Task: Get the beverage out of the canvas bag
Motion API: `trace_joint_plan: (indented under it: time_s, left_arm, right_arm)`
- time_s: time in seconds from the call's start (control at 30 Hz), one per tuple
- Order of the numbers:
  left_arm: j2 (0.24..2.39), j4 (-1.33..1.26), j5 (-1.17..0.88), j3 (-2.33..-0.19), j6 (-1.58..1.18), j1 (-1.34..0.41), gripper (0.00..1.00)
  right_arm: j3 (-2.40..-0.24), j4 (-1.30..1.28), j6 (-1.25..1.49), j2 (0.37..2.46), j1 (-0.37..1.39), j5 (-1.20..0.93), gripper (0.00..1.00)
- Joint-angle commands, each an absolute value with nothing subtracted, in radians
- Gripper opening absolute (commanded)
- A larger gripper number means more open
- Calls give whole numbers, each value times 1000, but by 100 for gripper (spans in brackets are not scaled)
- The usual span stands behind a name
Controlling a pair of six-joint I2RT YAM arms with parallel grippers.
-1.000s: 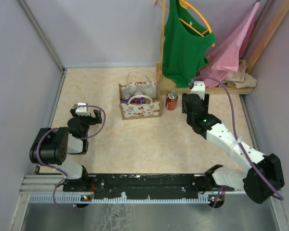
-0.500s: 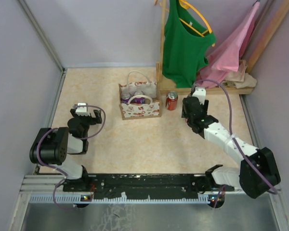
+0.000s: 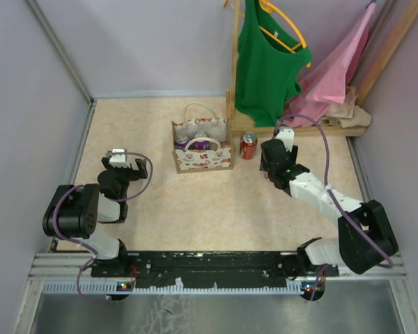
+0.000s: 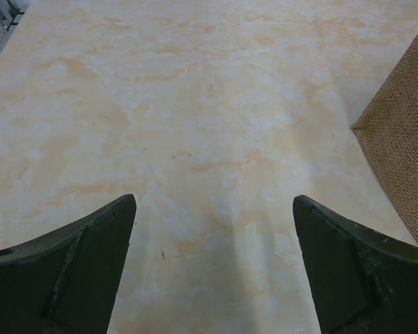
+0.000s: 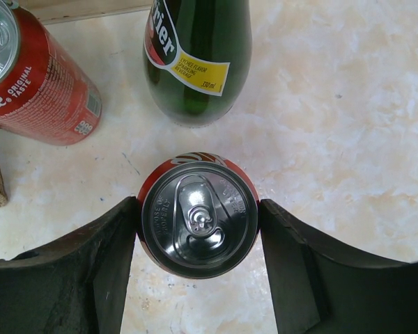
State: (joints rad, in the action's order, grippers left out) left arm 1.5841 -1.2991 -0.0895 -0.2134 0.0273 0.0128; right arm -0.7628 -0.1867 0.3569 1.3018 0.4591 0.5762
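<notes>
Jaws: right gripper (image 5: 198, 221) clasps upright red drinks can with silver lid (image 5: 198, 209), axis vertical, standing on marbled table (image 5: 348, 104), right of beige printed canvas bag (image 3: 203, 160); left gripper (image 4: 212, 264) spread wide, empty, left of bag.

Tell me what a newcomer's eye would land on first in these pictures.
The bright green top hanging from the wooden rack at the far right dominates the overhead view. In the right wrist view a red can, seen from above, fills the middle, clasped by the right gripper, with a green bottle just beyond. The canvas bag stands left of the rack.
</notes>
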Motion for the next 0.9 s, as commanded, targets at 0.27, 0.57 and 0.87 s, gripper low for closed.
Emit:
trace_joint_plan:
  time_s: [0.27,0.57,0.87]
  left_arm:
    - [1592,-1312,-87,-225,35,11,100]
    - [1592,-1312,-87,-226,35,9,100]
    - [1592,-1312,-87,-225,35,10,100]
  right_arm:
    - [-839,-161,393,1287,445,663,99]
    - [-1038,-207,295,1165,522,742,99]
    - [-1333,-145,186,1352,604,526,54]
